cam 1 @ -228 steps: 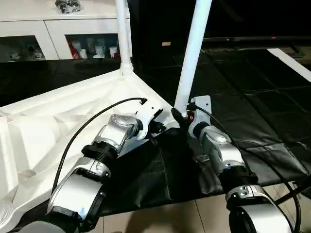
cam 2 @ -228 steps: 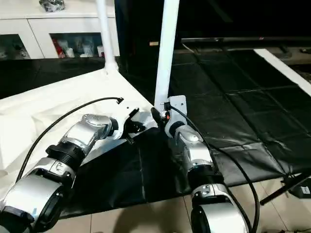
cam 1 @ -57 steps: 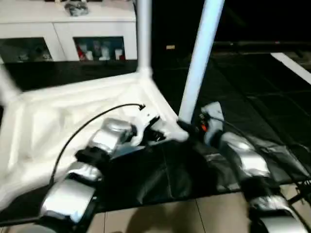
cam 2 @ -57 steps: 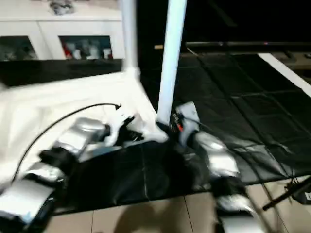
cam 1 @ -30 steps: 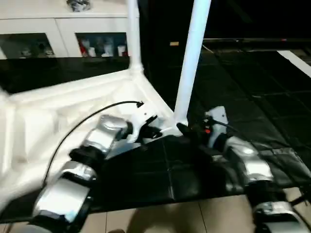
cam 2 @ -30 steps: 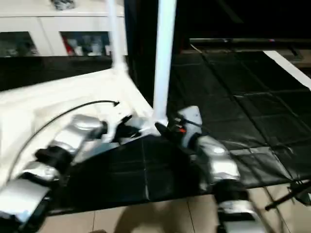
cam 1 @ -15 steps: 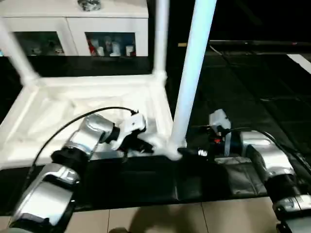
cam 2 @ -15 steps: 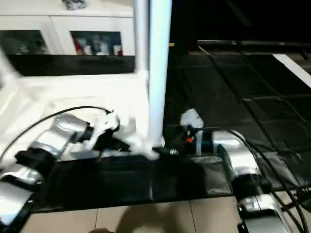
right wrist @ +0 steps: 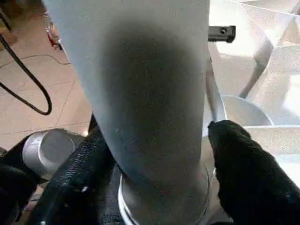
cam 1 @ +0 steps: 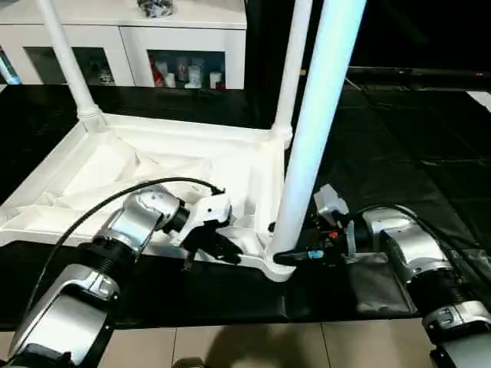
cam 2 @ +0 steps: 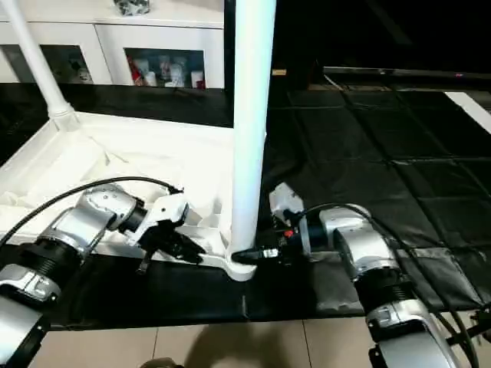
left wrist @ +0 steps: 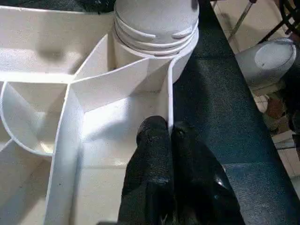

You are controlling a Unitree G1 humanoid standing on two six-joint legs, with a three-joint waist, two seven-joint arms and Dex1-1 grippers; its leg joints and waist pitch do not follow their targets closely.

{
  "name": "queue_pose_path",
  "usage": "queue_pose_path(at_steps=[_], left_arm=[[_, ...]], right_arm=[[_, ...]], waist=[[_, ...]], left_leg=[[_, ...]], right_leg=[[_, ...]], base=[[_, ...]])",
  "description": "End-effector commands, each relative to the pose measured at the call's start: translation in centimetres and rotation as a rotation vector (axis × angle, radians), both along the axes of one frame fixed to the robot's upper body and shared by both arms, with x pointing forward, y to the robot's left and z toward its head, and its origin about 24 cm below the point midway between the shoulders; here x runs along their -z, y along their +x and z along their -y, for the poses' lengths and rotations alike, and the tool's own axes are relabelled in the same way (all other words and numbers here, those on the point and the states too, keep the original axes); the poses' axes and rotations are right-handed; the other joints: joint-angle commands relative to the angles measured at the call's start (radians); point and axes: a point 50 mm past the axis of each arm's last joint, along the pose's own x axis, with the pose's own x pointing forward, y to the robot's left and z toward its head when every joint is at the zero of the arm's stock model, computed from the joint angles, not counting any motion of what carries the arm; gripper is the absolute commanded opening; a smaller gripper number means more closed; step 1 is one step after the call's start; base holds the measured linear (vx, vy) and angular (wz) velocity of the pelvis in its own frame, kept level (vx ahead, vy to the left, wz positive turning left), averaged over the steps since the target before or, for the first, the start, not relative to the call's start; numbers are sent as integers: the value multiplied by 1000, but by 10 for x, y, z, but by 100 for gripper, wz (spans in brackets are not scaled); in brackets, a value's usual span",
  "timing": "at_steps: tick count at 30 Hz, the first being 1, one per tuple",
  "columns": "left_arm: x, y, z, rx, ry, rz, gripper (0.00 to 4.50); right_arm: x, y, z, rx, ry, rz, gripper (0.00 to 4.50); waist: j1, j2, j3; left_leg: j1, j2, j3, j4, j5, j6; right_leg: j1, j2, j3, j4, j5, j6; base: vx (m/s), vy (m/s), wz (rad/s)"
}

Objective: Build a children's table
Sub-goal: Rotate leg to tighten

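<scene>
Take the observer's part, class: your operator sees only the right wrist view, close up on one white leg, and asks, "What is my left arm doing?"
Observer: The left gripper has its jaws shut on the thin rim wall of the table top, right beside the socket of your near leg.
Operator: Are any other legs in?
Observer: Yes. A far right leg and a far left leg stand upright in the far corner sockets.
Operator: What is the top resting on?
Observer: It lies ribs up on a black mat.
</scene>
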Motion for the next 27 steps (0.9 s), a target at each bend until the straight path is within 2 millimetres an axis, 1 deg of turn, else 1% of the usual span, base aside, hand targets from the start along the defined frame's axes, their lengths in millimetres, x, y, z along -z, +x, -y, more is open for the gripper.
queue_pose_path(at_steps=[1,2,3,4,6,7,8,9,10,11,14,16,17,18,20,21,22,23,24,25,26,27], left_arm=[[2,-7,11,95,9,-28,0],[2,-7,11,97,7,-28,0],[2,-7,11,97,7,-28,0],[2,-8,11,98,7,-29,0],[2,-8,11,98,8,-29,0],[2,-8,10,95,9,-28,0],[2,-8,10,89,10,-29,0],[2,-8,10,89,10,-29,0],[3,-7,10,70,10,-30,0],[3,-7,10,70,10,-30,0],[4,-5,10,40,7,-31,0],[4,-3,12,-12,-19,-39,0],[4,3,17,-100,-57,-30,0],[4,3,17,-100,-57,-30,0],[3,7,22,-188,-95,-27,0],[3,9,25,-221,-109,-21,0],[4,11,28,-267,-123,-18,0],[4,12,30,-290,-129,-15,0],[5,13,34,-322,-139,-16,0],[6,15,37,-360,-143,-9,0],[7,16,41,-392,-146,-8,0],[8,17,45,-421,-149,-11,0]], right_arm=[[-4,1,-2,-28,-1,6,272],[-4,1,-2,-34,-1,3,272],[-4,1,-2,-34,-1,3,265],[-3,0,-2,-48,1,-5,256],[-2,0,-3,-51,2,-7,227],[-2,-1,-3,-54,4,-10,223],[-2,-2,-3,-55,7,-13,223],[-2,-2,-3,-55,7,-13,219],[-1,-3,-4,-56,14,-20,215],[-1,-3,-4,-56,14,-20,212],[0,-5,-4,-49,27,-27,210],[1,-8,-4,-32,46,-43,209],[3,-12,-4,17,72,-62,209],[3,-12,-4,17,72,-62,209],[7,-14,-7,90,84,-84,209],[9,-14,-9,133,90,-81,209],[12,-13,-12,189,99,-83,209],[13,-13,-14,218,105,-84,209],[19,-9,-17,307,96,-97,209],[23,-4,-22,387,84,-100,209],[28,0,-26,461,71,-108,209],[31,4,-30,527,58,-115,209]], waist=[[-9,-7,-72],[-8,-6,-73],[-8,-7,-73],[-8,-5,-74],[-8,-7,-73],[-8,-4,-73],[-7,-2,-74],[-8,-4,-73],[-8,-4,-73],[-8,-2,-73],[-7,-3,-74],[-5,-2,-74],[-3,-4,-73],[-2,-4,-74],[0,-4,-71],[-2,-6,-68],[-5,-6,-66],[-9,-7,-63],[-15,-8,-62],[-23,-3,-60],[-31,-4,-58],[-45,-7,-56]], left_leg=[[9,63,-16,-65,-117,65],[10,62,-16,-65,-117,65],[9,62,-16,-64,-115,66],[8,62,-17,-64,-114,65],[8,62,-17,-64,-112,65],[9,62,-17,-64,-115,64],[9,62,-17,-64,-116,63],[9,61,-17,-65,-119,61],[10,61,-18,-65,-123,59],[10,61,-17,-65,-124,59],[11,62,-18,-65,-119,58],[11,62,-17,-63,-114,62],[12,63,-17,-64,-113,63],[13,64,-17,-64,-109,62],[14,63,-17,-66,-129,57],[17,63,-18,-68,-149,47],[15,61,-19,-70,-165,36],[16,59,-21,-72,-179,31],[18,54,-22,-72,-205,24],[21,55,-24,-74,-220,16],[19,54,-25,-75,-230,11],[14,50,-31,-76,-255,-2]], right_leg=[[56,-90,79,-67,-254,-157],[56,-90,79,-66,-256,-155],[57,-90,78,-66,-254,-154],[58,-90,78,-66,-253,-153],[57,-90,79,-66,-248,-154],[57,-90,78,-67,-253,-153],[57,-90,78,-67,-253,-153],[58,-89,78,-68,-256,-151],[57,-89,77,-68,-264,-150],[57,-89,78,-69,-265,-150],[57,-89,78,-66,-250,-155],[57,-88,79,-67,-232,-160],[57,-88,79,-67,-233,-158],[57,-87,80,-66,-230,-157],[56,-89,79,-71,-264,-152],[54,-91,78,-78,-303,-143],[56,-93,78,-83,-344,-127],[56,-94,76,-87,-373,-120],[59,-95,72,-97,-435,-98],[55,-96,71,-102,-466,-88],[54,-95,70,-104,-481,-82],[60,-95,60,-110,-534,-62]], base=[[0,0,0],[0,0,0],[0,0,0],[0,0,0],[0,0,0],[0,0,0],[0,0,0],[0,0,0],[0,0,0],[0,0,0],[0,0,0],[0,0,0],[0,0,0],[0,0,0],[0,0,0],[0,0,0],[0,0,0],[0,0,0],[0,0,0],[0,0,0],[0,0,0],[0,0,0]])
